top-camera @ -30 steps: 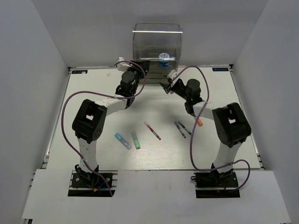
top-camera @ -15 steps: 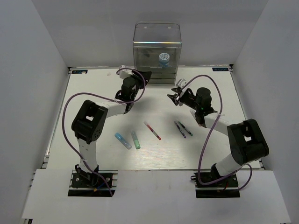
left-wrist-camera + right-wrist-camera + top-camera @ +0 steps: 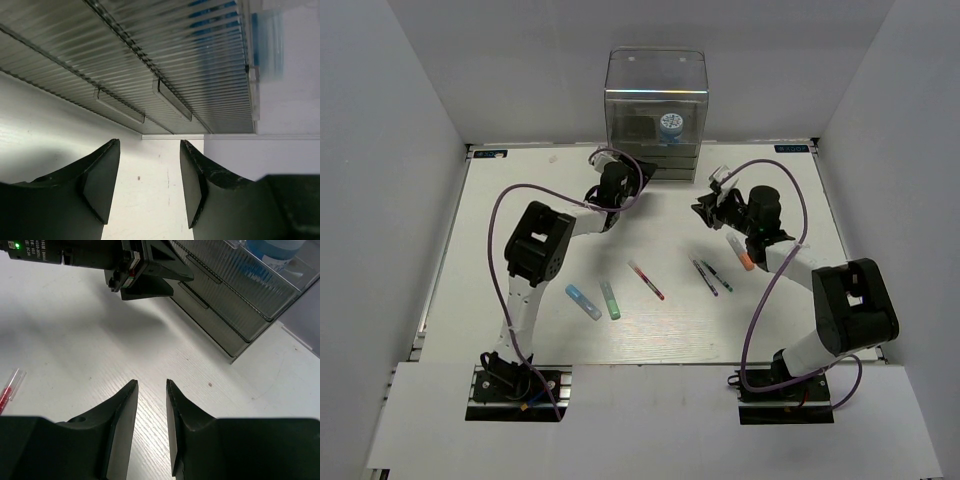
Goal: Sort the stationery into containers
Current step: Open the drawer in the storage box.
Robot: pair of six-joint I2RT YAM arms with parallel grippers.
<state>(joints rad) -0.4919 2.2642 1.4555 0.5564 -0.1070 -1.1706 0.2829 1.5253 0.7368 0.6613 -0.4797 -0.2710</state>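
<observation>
The clear drawer box stands at the table's far edge, with the blue-and-white jar in its top compartment. My left gripper is open and empty, just in front of the box's lower drawers and their handles. My right gripper is open with a narrow gap and empty, over bare table to the right of the box. The red pen, two dark pens, orange-tipped marker, light-blue marker and green marker lie on the table.
White walls close in the table on the left, right and back. In the right wrist view the left gripper sits in front of the box, with the jar at the top and the red pen's end at the left edge.
The box's top lid, raised a second ago, is now shut. My right gripper has drawn back from the box toward the right. My left gripper has moved right to the lower drawers.
</observation>
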